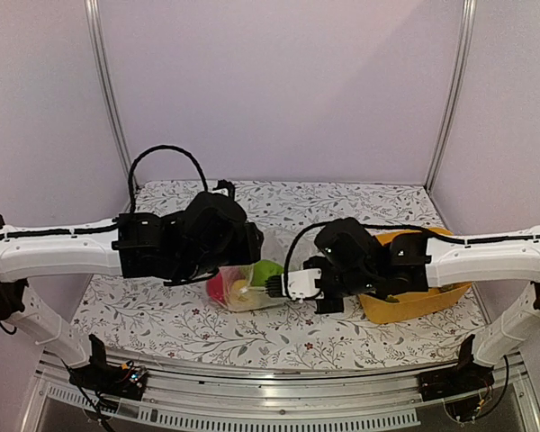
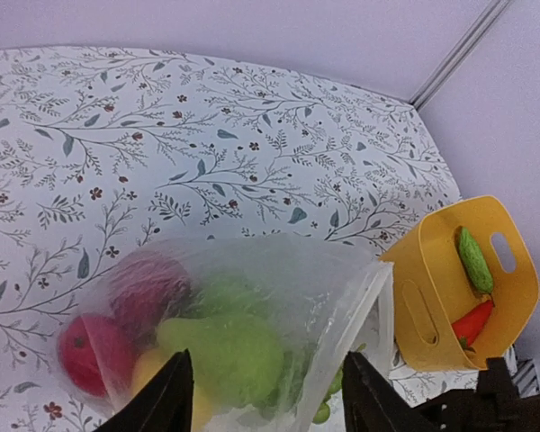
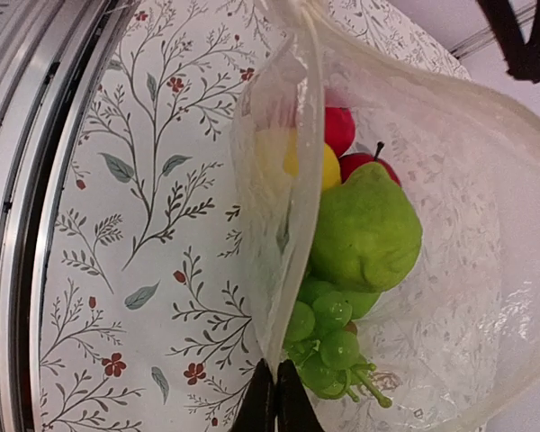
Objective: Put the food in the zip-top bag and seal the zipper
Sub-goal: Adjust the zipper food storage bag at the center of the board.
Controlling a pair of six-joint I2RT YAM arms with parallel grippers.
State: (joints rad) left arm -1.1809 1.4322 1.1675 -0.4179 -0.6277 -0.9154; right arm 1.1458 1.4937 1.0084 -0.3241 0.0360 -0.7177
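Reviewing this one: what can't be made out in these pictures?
Top view: the left gripper is hidden beneath its own wrist; the right arm covers most of the yellow tub.
Left wrist view: cloudy plastic blurs the food in the zip-top bag; the bottom edge cuts the bag off.
Right wrist view: the right gripper is mostly cut off by the bottom edge.
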